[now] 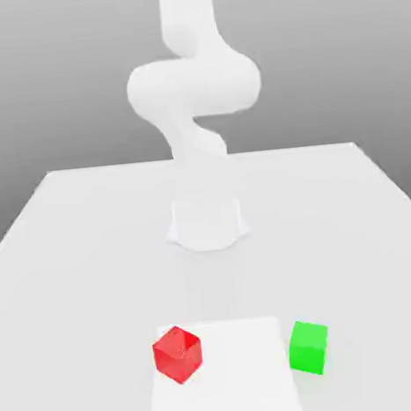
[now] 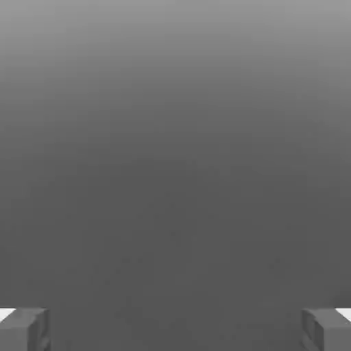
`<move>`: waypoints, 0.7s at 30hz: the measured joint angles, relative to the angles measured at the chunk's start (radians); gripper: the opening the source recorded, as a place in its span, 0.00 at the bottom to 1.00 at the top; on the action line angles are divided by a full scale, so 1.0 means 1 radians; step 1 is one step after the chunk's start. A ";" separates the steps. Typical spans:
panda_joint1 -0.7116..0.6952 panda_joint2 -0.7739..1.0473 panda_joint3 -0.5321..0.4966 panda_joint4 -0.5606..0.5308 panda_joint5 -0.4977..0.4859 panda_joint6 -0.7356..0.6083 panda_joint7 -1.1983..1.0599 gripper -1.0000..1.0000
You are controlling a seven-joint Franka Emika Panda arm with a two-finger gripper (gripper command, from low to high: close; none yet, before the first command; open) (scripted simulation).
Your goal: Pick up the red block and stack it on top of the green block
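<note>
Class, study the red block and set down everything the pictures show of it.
The red block is a small, bright red cube with faintly speckled, plain faces and no visible attachments. Its shades vary from face to face; the material cannot be told. It sits turned, a corner edge toward the camera, on the white sheet-like patch, near its far edge at the exterior view's left. The green block stands apart, to the exterior view's right.

White table point(image 1: 213, 288) bears red point(image 1: 177, 355) and green point(image 1: 308, 348) blocks and panel point(image 1: 229, 397).
</note>
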State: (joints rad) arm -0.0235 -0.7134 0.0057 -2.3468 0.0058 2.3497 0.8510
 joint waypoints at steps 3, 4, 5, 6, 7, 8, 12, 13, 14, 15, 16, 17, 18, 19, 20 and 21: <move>-0.032 0.118 0.009 -0.062 0.007 0.067 0.070 0.50; -0.041 0.155 0.012 -0.081 0.008 0.088 0.092 0.50; -0.050 0.192 0.014 -0.101 0.010 0.109 0.114 0.50; -0.059 0.228 0.017 -0.120 0.010 0.130 0.137 0.50; -0.067 0.265 0.019 -0.139 0.010 0.151 0.160 0.50; -0.076 0.301 0.021 -0.159 0.010 0.171 0.183 0.50; -0.107 0.446 0.026 -0.235 0.008 0.254 0.276 0.50; -0.115 0.482 0.028 -0.255 0.007 0.275 0.300 0.50; -0.121 0.518 0.027 -0.274 0.005 0.295 0.325 0.50; -0.127 0.555 0.026 -0.293 0.003 0.316 0.349 0.50; -0.132 0.591 0.025 -0.312 0.001 0.337 0.373 0.50; -0.137 0.627 0.022 -0.331 -0.002 0.357 0.398 0.50; -0.146 0.664 0.020 -0.351 -0.004 0.378 0.422 0.50; -0.148 0.700 0.016 -0.370 -0.005 0.399 0.447 0.50; -0.152 0.736 0.014 -0.380 -0.007 0.423 0.463 0.50; -0.151 0.772 0.012 -0.383 -0.009 0.451 0.472 0.50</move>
State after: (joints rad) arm -0.1746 0.0589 0.0181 -2.7300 -0.0032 2.8003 1.3225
